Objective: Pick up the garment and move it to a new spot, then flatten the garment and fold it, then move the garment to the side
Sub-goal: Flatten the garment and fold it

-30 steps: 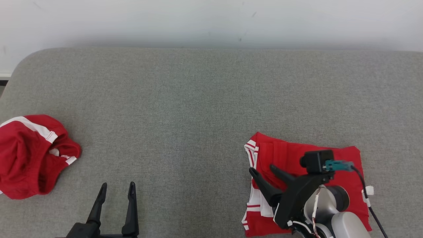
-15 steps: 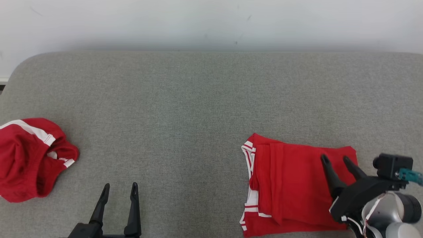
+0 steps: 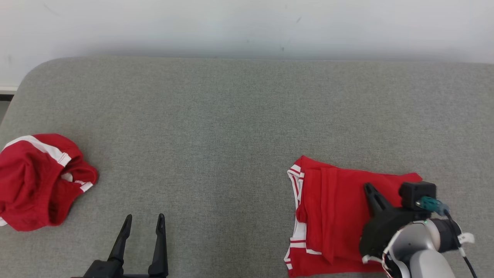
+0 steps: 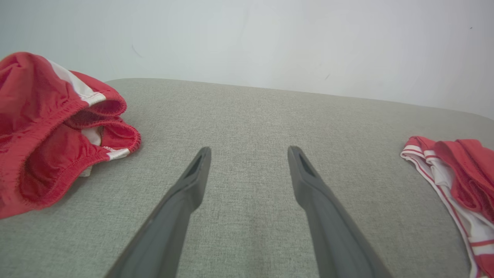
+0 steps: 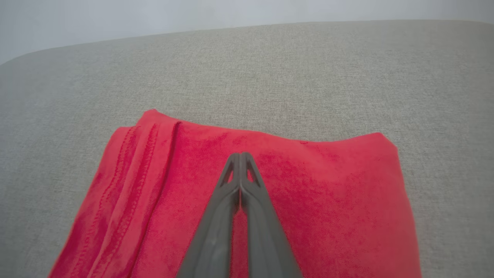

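A folded red garment with white stripes (image 3: pixel 332 212) lies flat at the lower right of the grey padded surface (image 3: pixel 231 127). My right gripper (image 3: pixel 369 188) hovers over the middle of this garment (image 5: pixel 328 200) with its fingers (image 5: pixel 240 156) pressed together and no cloth between them. Whether the tips touch the fabric I cannot tell. A second red garment (image 3: pixel 34 181) sits crumpled at the far left. Between the two, near the front edge, my left gripper (image 3: pixel 144 218) stands open over bare surface, empty (image 4: pixel 249 151). In the left wrist view, the crumpled garment (image 4: pixel 42 127) lies to the left and the folded garment (image 4: pixel 463 170) to the right.
A white wall (image 3: pixel 247 23) runs behind the surface's far edge. The surface's rounded left corner (image 3: pixel 27 77) drops off beside the crumpled garment. Wide bare grey fabric stretches between and behind the two garments.
My right gripper swung from the folded garment's left part to its right edge, then came back over its middle; its fingers went from open to shut. The left gripper stayed put.
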### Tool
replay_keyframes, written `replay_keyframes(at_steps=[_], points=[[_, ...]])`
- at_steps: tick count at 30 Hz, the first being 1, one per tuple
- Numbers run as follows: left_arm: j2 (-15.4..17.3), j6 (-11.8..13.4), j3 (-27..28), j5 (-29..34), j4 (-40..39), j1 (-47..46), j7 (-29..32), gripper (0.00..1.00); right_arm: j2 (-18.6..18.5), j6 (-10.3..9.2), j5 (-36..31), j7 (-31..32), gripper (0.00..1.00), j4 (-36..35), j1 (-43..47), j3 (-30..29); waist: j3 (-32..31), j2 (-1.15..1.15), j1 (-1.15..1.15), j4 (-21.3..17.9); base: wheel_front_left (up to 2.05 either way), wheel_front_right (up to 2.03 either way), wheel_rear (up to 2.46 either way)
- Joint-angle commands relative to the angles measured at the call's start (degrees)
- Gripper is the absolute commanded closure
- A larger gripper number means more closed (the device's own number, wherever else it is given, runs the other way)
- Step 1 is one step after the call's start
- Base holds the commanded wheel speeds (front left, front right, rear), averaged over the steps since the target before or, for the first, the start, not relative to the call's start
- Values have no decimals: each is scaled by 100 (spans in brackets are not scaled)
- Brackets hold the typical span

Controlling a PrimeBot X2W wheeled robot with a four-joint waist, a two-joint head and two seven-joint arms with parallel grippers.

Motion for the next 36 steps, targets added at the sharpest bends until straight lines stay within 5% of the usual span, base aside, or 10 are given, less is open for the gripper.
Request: replay_keyframes(at_steps=[1, 11, 26, 36], points=[[-8, -2, -9, -14, 12, -45, -17, 0, 13, -13, -110, -21, 100, 132, -130, 65, -5, 0, 0, 28, 0, 0, 0], [-9, -6, -24, 1, 16, 5, -17, 0, 13, -13, -508, 67, 100, 1346, -979, 495, -19, 0, 0, 257, 0, 0, 0], [-9, 46, -69, -116, 6, -110, -17, 0, 17, -13, -325, 172, 100, 2117, -1828, 979, 162, 0, 0, 421, 0, 0, 0], [-9, 80, -90, -164, 29, -134, -17, 0, 15, -13, -229, 1345, 100, 2628, -2333, 1749, 167, 0, 0, 461, 0, 0, 0]])
